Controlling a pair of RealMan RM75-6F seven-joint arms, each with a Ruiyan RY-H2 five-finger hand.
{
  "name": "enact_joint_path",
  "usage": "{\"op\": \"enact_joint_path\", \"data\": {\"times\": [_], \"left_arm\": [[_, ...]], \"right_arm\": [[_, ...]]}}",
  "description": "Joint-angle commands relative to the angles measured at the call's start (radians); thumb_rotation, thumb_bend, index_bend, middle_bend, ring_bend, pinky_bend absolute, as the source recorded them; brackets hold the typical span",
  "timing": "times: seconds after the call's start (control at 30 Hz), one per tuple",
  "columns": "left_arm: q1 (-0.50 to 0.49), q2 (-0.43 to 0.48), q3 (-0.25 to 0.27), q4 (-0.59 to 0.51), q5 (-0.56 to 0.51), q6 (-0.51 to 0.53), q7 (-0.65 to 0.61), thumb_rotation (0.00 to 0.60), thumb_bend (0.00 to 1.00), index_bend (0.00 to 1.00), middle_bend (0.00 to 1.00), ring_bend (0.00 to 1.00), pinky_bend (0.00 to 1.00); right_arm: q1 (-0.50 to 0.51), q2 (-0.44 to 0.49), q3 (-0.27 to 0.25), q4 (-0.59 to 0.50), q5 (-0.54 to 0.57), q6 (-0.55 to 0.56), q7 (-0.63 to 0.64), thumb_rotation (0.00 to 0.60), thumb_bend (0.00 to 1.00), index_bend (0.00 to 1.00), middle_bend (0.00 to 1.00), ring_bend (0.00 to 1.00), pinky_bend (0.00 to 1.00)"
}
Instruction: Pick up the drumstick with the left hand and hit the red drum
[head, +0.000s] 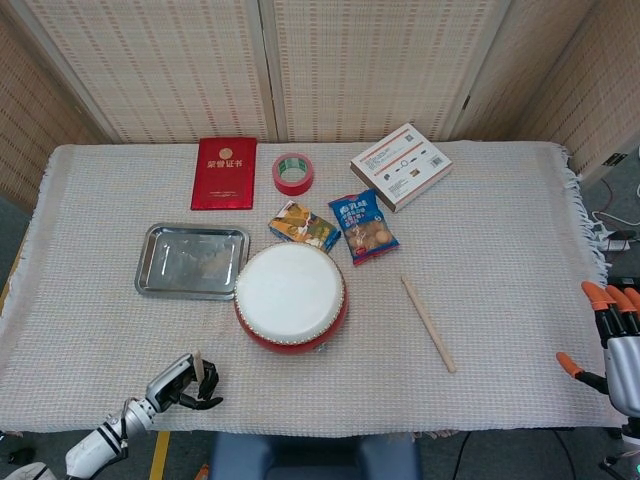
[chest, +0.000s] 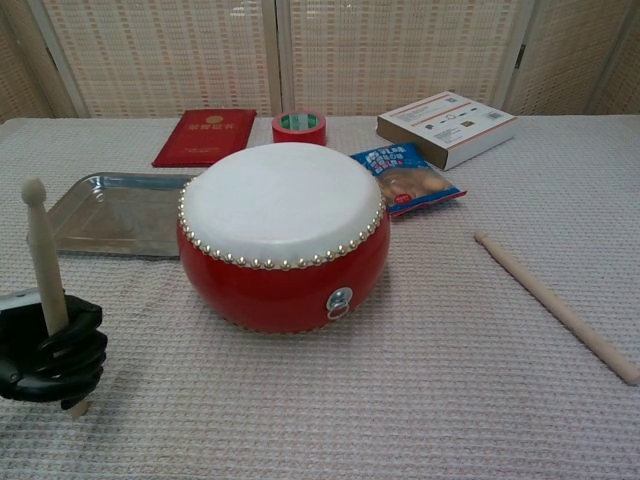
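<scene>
A: Drum (chest: 283, 250)?
B: Red shell, white skin, pale studs at the rim.
A: Behind the drum?
B: Red booklet (head: 224, 173) with gold lettering; red tape roll (head: 294, 173), green inside; blue snack bag (head: 362, 226); white box (head: 400, 166).
A: Sticks?
B: Pale wood, both drumstick (chest: 42, 272) and spare stick (head: 428, 323).
A: Robot hands?
B: Left robot hand (chest: 48, 352) black; right robot hand (head: 610, 330) grey, orange-tipped.
A: Counter (head: 500, 260)?
B: Cream woven cloth.

The drumstick's (chest: 42, 262) middle is hidden inside the left robot hand (chest: 48, 352); the right robot hand (head: 617, 342) is cut off by the frame edge.
</scene>
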Motion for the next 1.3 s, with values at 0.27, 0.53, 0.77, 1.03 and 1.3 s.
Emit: {"op": "enact_joint_path", "data": {"times": [0.27, 0.53, 0.77, 1.03, 1.3], "left_arm": [[0.011, -0.027, -0.009, 0.016, -0.03, -0.025, 0.03, 0.6, 0.24, 0.87, 0.86, 0.75, 0.68], [0.015, -0.037, -0.01, 0.024, -0.037, -0.038, 0.057, 0.6, 0.28, 0.9, 0.88, 0.76, 0.73], [0.021, -0.047, -0.012, 0.034, -0.041, -0.04, 0.074, 0.6, 0.33, 0.93, 0.9, 0.78, 0.75], [0.035, -0.063, -0.022, 0.05, -0.048, -0.032, 0.13, 0.6, 0.46, 0.99, 0.97, 0.85, 0.9], [0.049, -0.076, -0.034, 0.059, -0.048, -0.012, 0.205, 0.6, 0.61, 1.0, 1.0, 0.93, 1.0]], "right_arm": [[0.001, 0.0, 0.001, 0.0, 0.002, -0.002, 0.0, 0.6, 0.09, 0.04, 0.13, 0.0, 0.09], [0.001, -0.002, 0.001, -0.001, 0.005, -0.005, -0.002, 0.6, 0.09, 0.04, 0.13, 0.0, 0.09], [0.002, -0.003, 0.001, -0.002, 0.005, -0.007, -0.007, 0.6, 0.09, 0.04, 0.13, 0.0, 0.09], [0.005, -0.005, 0.003, -0.002, 0.007, -0.011, -0.008, 0.6, 0.09, 0.04, 0.13, 0.0, 0.09], [0.005, -0.005, 0.004, -0.001, 0.008, -0.01, -0.01, 0.6, 0.09, 0.04, 0.13, 0.0, 0.09]]}}
